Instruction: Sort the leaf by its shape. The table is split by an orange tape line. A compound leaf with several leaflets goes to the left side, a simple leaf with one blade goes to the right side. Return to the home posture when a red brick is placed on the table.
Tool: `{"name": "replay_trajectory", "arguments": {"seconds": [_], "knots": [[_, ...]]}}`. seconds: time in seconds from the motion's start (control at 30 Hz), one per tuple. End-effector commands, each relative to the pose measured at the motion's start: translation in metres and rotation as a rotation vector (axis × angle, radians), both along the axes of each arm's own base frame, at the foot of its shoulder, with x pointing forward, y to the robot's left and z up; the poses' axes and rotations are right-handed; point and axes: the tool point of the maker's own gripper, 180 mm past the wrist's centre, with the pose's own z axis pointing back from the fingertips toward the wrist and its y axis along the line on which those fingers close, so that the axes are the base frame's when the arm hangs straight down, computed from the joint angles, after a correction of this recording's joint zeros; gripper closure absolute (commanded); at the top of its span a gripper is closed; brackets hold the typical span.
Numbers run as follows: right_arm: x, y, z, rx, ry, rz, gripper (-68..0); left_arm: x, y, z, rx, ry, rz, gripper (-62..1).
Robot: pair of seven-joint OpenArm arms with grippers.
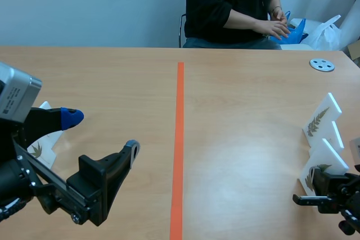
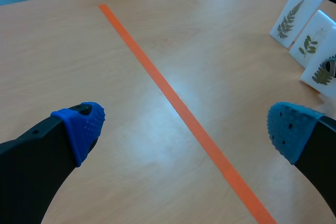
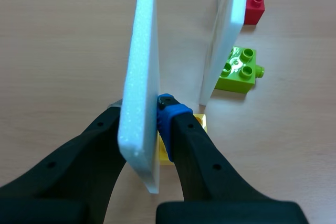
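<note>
Grasp stage of the sort, by the look of it: right jaws clenched on a white foam leaf card (image 3: 139, 77), pinching both faces low down, with its yellow brick (image 3: 164, 153) base tucked between them on the counter (image 3: 63, 35). Just ahead of those jaws, a second leaf card (image 3: 227, 30) upright on a green brick (image 3: 239, 69); further ahead, a red brick (image 3: 254, 2), loose or serving as a base impossible to say. Left jaws released and spread wide over bare counter, holding nothing, with the orange tape line (image 2: 173, 103) between and ahead of them. Judged next: lift straight up to clear the close neighbour, carry across the line, set down upright on the left side, given a fern-like frond of many leaflets on the held card's face. No leaf faces at all from the right wrist view, only edges and bricks; faces supplied by the left wrist view, well ahead of the left jaws, including a third leaf card (image 2: 290, 18) with a fern frond. Only in the scene view: a seated person (image 1: 236, 4) across the counter and a fourth leaf card (image 1: 49, 139) beside the left arm.
</note>
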Motion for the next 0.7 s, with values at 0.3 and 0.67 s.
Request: {"name": "replay_trajectory", "arguments": {"seconds": [0.3, 0.67], "knots": [[0.011, -0.005, 0.016, -0.043, -0.064, 0.005, -17.8, 0.002, 0.001, 0.006, -0.017, -0.022, 0.008, -62.3], [0.019, -0.004, 0.039, -0.075, -0.198, 0.023, -67.4, 0.002, 0.001, 0.006, -0.017, -0.022, 0.008, -62.3]]}}
